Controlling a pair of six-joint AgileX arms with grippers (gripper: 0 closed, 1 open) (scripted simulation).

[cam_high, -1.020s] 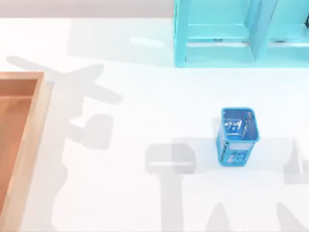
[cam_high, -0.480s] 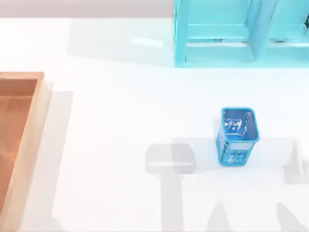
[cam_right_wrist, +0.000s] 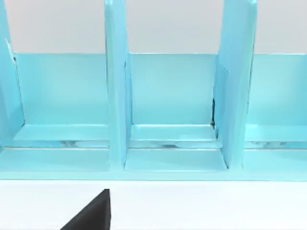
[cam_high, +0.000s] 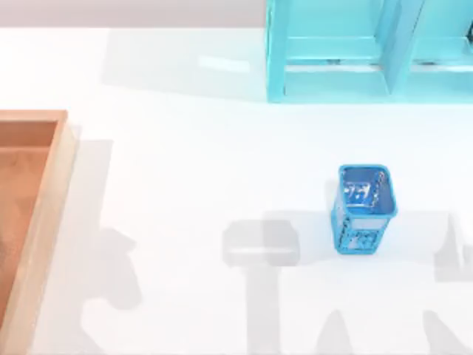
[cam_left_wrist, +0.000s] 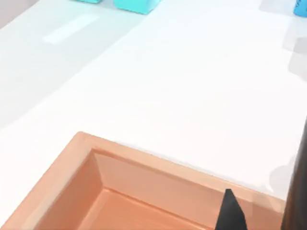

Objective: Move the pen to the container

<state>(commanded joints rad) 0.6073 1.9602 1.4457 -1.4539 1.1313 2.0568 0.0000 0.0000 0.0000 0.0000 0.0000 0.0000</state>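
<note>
1. Count: two gripper tips, one wooden tray, one mesh cup, one shelf unit.
2. Left gripper [cam_left_wrist: 231, 215]: a black pointed tip shows in the left wrist view, over the far inner wall of the container. Whether the gripper is spread or pressed together cannot be told, nor whether it holds anything.
3. A dark upright strip [cam_left_wrist: 298, 191] stands at the frame edge just beside that tip. It cannot be told whether this is the pen or part of the gripper, so the pen's position cannot be stated.
4. Container [cam_high: 44, 214]: a large shallow rectangular tray of light brown wood with raised paler rims. It lies at the table's left side and runs past the top view's left edge. One corner shows in the left wrist view.
5. Right gripper [cam_right_wrist: 93, 215]: a black wedge above the white table [cam_high: 222, 148], facing the cyan shelf unit [cam_right_wrist: 172, 110]. Its opening cannot be told.
6. Small blue mesh cup [cam_high: 362, 209]: upright, right of centre, well apart from the tray.
7. The shelf unit stands at the far right of the table, with upright dividers between its compartments.
</note>
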